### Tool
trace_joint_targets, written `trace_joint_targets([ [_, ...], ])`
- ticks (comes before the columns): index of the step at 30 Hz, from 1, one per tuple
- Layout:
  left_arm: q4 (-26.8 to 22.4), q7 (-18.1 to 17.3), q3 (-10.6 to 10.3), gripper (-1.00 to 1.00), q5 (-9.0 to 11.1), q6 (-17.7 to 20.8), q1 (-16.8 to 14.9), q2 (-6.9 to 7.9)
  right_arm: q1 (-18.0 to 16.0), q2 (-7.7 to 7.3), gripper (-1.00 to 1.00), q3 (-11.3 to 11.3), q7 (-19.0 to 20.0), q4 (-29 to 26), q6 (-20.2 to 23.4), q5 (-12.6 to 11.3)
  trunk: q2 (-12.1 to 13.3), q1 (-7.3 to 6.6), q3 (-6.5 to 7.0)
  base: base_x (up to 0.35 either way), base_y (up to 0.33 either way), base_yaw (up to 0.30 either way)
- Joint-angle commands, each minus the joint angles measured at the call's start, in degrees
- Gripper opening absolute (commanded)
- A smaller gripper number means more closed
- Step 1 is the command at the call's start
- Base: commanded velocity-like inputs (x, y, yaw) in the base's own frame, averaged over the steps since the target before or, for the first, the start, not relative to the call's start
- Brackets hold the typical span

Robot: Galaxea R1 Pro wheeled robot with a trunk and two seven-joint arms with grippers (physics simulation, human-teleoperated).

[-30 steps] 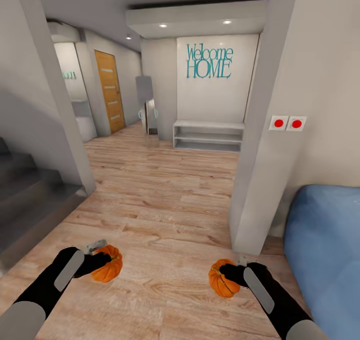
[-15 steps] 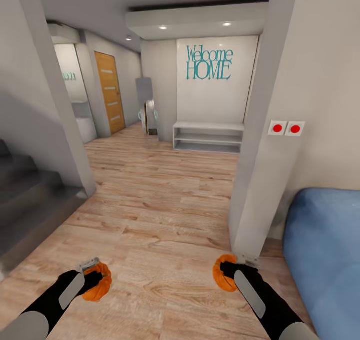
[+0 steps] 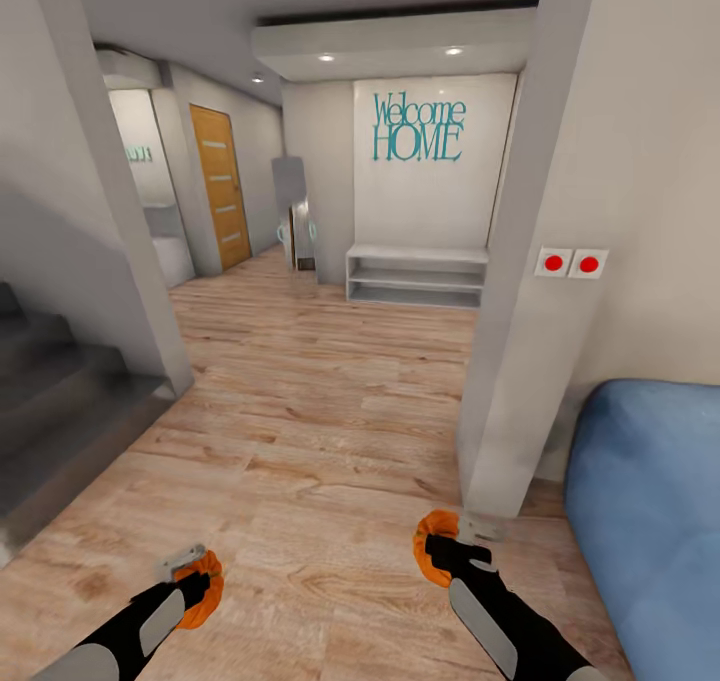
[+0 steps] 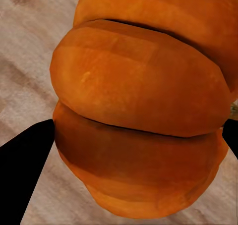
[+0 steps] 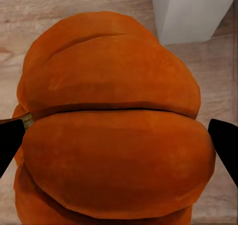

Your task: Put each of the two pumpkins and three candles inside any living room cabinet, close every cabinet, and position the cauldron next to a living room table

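Two bright orange ribbed pumpkins are held above the wooden floor. In the head view my left gripper is shut on one pumpkin at the lower left. My right gripper is shut on the other pumpkin at the lower middle right, close to the base of a white pillar. The left wrist view has its pumpkin pressed between two black fingers. In the right wrist view the other pumpkin sits between the black fingers. The candles, cabinet, cauldron and table are out of view.
A white pillar stands just ahead on the right, with a blue sofa beyond it. Grey stairs rise at the left. Wooden floor runs ahead to a white shelf bench and a wooden door.
My left arm has moved lower in the head view, each arm still holding its pumpkin. The room has barely shifted.
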Motion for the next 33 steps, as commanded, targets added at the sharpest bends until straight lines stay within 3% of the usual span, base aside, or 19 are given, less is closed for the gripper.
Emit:
trace_joint_targets([
  [1, 0.22, 0.39, -0.52, -1.0, 0.27, -0.2, -0.02, -0.06, -0.02, -0.06, -1.0, 0.34, -0.33, 0.76, -0.63, -0.04, -0.04, 0.0, -0.05, 0.0, 0.0, 0.0],
  [5, 0.81, 0.33, -0.6, -1.0, 0.27, -0.98, 0.0, -0.24, 0.08, -0.04, -1.0, 0.38, -0.03, 2.53, -2.43, -0.01, -0.04, 0.0, -0.05, 0.0, 0.0, 0.0],
  [11, 0.91, 0.36, -0.67, -1.0, 0.41, -1.16, 0.06, -0.3, 0.15, -0.04, -1.0, 0.44, 0.04, 2.7, -2.72, 0.01, 2.37, -1.32, 1.02, 0.0, 0.0, 0.0],
  [19, 3.64, 0.39, -0.95, -1.0, 0.19, -4.35, 0.07, -2.11, 0.26, -0.04, -1.0, 0.48, 0.07, 2.67, -2.67, -0.19, 5.58, -3.08, 2.14, 0.0, 0.0, 0.0],
  [33, 3.78, 0.39, -1.01, -1.0, 0.29, -4.77, 0.07, -2.29, 0.26, 0.03, -1.0, 0.53, 0.19, 2.69, -2.4, -0.42, 11.19, -6.15, 3.34, 0.0, 0.0, 0.0],
])
